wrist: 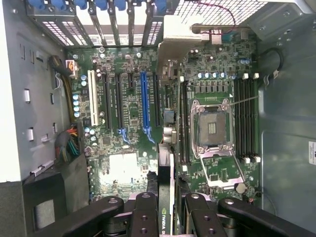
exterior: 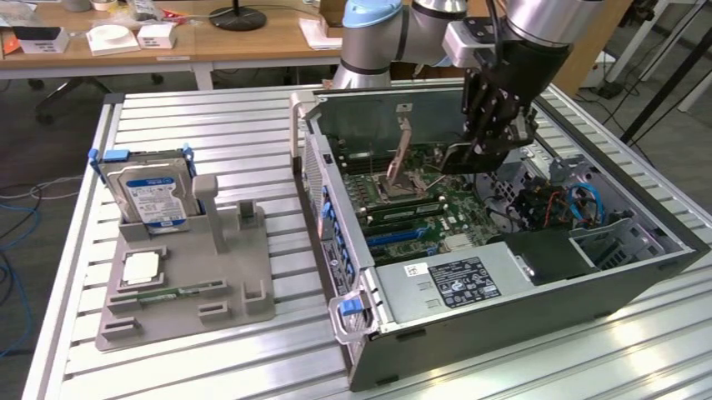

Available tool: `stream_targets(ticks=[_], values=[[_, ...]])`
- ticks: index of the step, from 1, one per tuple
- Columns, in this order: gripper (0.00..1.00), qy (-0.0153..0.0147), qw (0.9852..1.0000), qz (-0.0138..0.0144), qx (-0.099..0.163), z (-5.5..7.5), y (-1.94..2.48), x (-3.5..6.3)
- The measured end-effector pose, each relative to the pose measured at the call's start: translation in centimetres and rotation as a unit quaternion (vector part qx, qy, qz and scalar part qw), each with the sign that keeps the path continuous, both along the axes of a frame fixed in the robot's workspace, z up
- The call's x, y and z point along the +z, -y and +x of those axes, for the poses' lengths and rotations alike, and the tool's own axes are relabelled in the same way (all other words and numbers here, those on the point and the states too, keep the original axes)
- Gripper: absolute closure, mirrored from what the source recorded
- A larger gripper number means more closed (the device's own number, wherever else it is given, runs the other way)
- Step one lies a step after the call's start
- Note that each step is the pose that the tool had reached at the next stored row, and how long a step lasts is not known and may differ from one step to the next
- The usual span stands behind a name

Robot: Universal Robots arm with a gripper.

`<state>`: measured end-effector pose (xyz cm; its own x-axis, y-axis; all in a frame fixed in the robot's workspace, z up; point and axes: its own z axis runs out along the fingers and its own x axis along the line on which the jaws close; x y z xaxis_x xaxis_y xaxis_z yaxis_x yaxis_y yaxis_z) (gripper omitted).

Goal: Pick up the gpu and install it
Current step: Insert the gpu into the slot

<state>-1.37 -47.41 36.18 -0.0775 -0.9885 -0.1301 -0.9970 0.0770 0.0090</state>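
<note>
My gripper (exterior: 486,143) hangs inside the open computer case (exterior: 623,275), above the motherboard (exterior: 428,212). It is shut on the gpu (exterior: 443,158), a thin dark card seen edge-on with its silver bracket (exterior: 399,150) at the far end. In the wrist view the gpu (wrist: 166,170) runs between the two black fingers (wrist: 144,210) toward the case's rear slot openings, and its bracket (wrist: 174,42) is near them. The card hovers over the board next to the blue expansion slot (wrist: 144,103), apart from it.
The processor socket (wrist: 212,128) and the memory slots (wrist: 245,118) lie beside the card's line. Cables (wrist: 66,143) bunch at one case wall. Outside the case, a grey fixture (exterior: 223,287) holds a hard drive (exterior: 153,198), a processor (exterior: 140,267) and a memory stick (exterior: 167,293).
</note>
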Motion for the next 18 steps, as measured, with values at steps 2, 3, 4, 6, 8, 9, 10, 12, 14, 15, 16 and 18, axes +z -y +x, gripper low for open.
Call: stream_targets(ticks=[2, 3, 4, 6, 8, 9, 10, 12, 14, 15, 16, 18], values=[[0.74, 0.0000, 1.0000, 0.0000, 0.000, 0.00, 0.03, -0.16], [0.74, 0.0000, 1.0000, 0.0000, 0.000, 0.00, 0.04, -0.24], [0.74, 0.0000, 1.0000, 0.0000, 0.000, 0.00, 0.06, -0.33], [0.74, 0.0000, 1.0000, 0.0000, 0.000, 0.00, 0.09, -0.48], [0.74, -0.0001, 1.0000, -0.0001, 0.000, 0.00, 0.09, -0.49], [0.74, 0.0000, 1.0000, 0.0000, 0.000, 0.00, 0.10, -0.65], [0.74, 0.0000, 1.0000, 0.0000, 0.000, 0.00, 0.09, -0.68], [0.74, 0.0000, 1.0000, 0.0000, 0.000, 0.00, 0.09, -0.68], [0.74, 0.0000, 1.0000, 0.0000, 0.000, 0.00, 0.09, -0.68], [0.74, 0.0000, 1.0000, 0.0000, 0.000, 0.00, 0.09, -0.68], [0.74, 0.0000, 1.0000, 0.0000, 0.000, 0.00, 0.09, -0.68], [0.74, 0.0000, 1.0000, 0.0000, 0.000, 0.00, 0.09, -0.69]])
